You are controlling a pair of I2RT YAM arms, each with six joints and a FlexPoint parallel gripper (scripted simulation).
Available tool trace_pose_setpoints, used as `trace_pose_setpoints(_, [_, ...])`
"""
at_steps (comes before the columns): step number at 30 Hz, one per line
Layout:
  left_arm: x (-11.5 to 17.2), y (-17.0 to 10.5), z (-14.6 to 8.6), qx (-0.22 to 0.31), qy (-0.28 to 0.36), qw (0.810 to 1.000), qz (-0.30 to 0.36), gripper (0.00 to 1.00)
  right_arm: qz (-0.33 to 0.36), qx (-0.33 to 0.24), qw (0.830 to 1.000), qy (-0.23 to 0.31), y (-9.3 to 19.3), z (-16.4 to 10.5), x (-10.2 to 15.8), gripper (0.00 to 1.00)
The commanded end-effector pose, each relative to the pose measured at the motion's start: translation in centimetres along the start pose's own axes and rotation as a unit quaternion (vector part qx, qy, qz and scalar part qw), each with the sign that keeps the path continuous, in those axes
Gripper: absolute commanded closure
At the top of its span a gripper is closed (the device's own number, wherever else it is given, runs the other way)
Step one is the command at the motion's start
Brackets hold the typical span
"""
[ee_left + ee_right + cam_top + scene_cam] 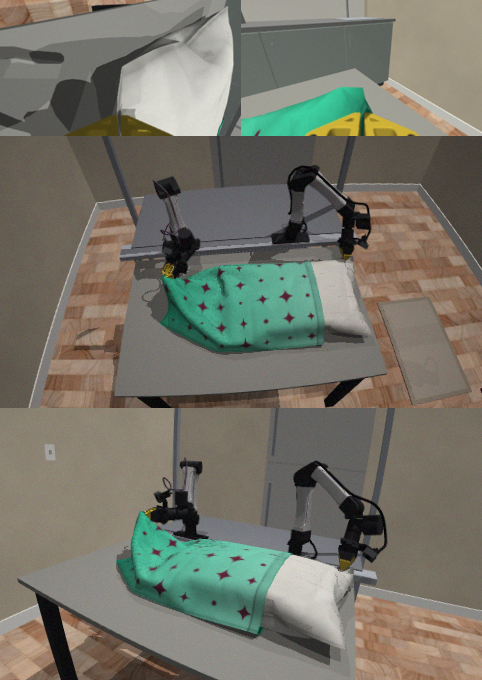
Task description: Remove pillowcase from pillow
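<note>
At 9 o'clock in the top view, your right gripper is closed on a corner of the green pillowcase, lifting it above the table. That end sags, so you've probably drawn the filling partly clear of it. Through the middle, the case looks filled. Towards 3 o'clock, the white pillow shows past the hem; your left gripper pinches its corner near 2 o'clock. The job looks under halfway: you've still to separate them fully, release both and leave a gap.
</note>
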State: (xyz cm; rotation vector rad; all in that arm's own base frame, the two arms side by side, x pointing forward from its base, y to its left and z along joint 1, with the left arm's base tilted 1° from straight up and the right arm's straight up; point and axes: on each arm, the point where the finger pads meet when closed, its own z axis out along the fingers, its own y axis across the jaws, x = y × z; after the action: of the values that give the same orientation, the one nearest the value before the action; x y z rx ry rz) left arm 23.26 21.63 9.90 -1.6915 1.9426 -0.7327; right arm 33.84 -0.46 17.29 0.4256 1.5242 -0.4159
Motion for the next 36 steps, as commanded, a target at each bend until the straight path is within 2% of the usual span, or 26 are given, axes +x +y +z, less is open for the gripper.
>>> trace_pose_setpoints(1, [-2.6, -0.8, -1.0, 0.008, -0.027, 0.999, 0.023, 1.00, 0.003, 0.005, 1.000, -0.006, -0.6, -0.2, -0.4, 1.00])
trace_pose_setpoints(36, [-10.0, -0.2, -1.5, 0.008, -0.033, 0.999, 0.024, 1.00, 0.003, 0.010, 1.000, -0.006, -0.7, -0.2, -0.4, 1.00])
